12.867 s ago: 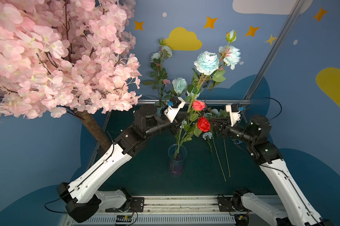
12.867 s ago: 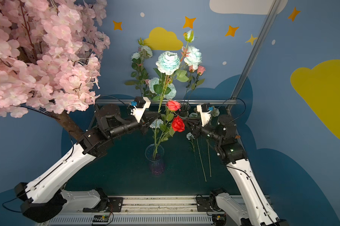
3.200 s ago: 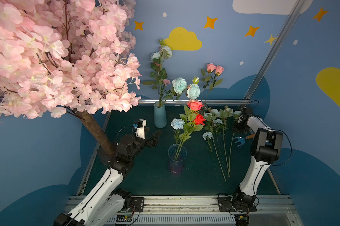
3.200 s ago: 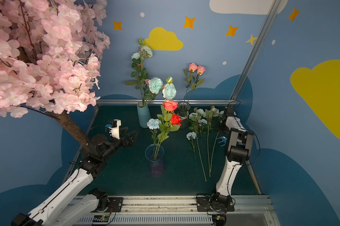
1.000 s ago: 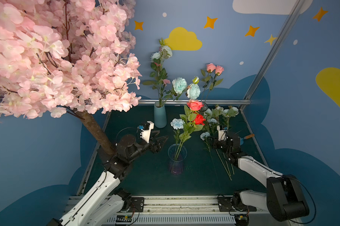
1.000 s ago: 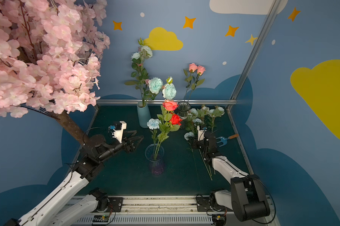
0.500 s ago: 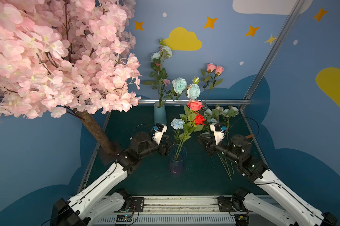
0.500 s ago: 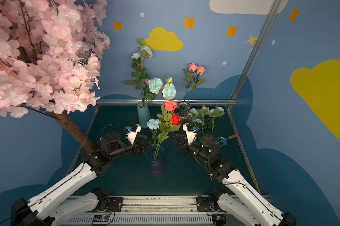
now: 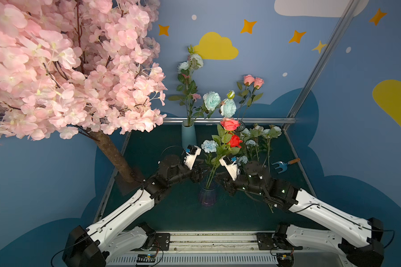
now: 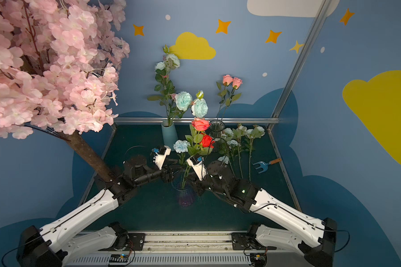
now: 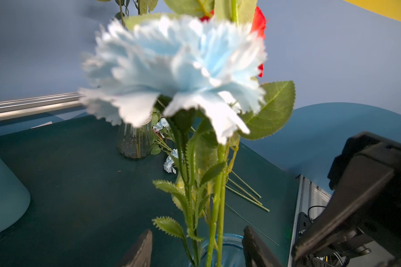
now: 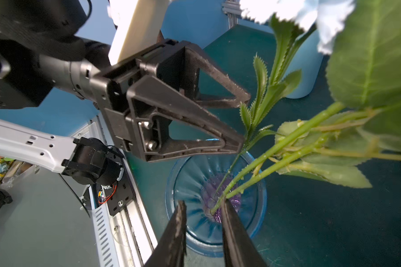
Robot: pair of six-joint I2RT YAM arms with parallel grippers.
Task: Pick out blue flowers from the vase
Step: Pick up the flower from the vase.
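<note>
target: ruffled pale-blue flower [image 9: 209, 146], upright in ribbed blue-purple glass vase [image 9: 207, 196], centre of dark green desk [image 9: 162, 208]
left gripper [image 11: 198, 245]: fingers apart, tips at its leafy stem
right gripper [image 12: 204, 204]: fingers slightly apart over vase rim, empty
blocking: red rose [image 9: 235, 140] and salmon rose [image 9: 229, 124] in the same vase

No text, label, brand, number or sign can be read in any view. The small circuit board [image 9: 146, 258] at the bottom edge, seen in both top views, is too small to show any print.
</note>
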